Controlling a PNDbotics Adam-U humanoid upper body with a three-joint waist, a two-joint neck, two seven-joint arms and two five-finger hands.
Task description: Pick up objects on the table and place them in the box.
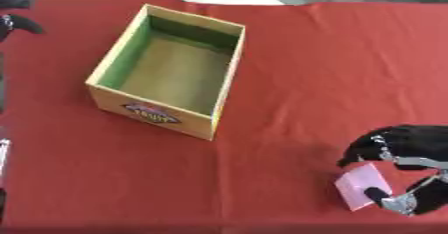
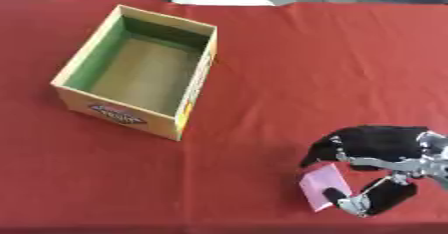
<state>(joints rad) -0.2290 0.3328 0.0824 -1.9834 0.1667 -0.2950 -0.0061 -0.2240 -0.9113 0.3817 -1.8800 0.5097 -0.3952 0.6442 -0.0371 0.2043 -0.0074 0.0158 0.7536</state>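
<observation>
— Lower right of the frame: right hand (image 2: 376, 165) curled round a pink block (image 2: 322, 184), thumb and fingers open around it; why so?
— Likely to lift it off the red counter (image 1: 306, 68); the box (image 1: 166, 68) sits open at upper left, well apart; left hand (image 1: 17, 20) shows at the left edge; its fingers I cannot tell.

Right robot hand (image 2: 376, 170) enters from lower right, low over the counter (image 2: 262, 78), fingers (image 2: 325, 148) curled down and thumb (image 2: 337, 198) bent in, open around a pink block (image 2: 320, 183). Left robot hand (image 1: 13, 13) only partly visible at the upper left edge, dark fingers showing.
</observation>
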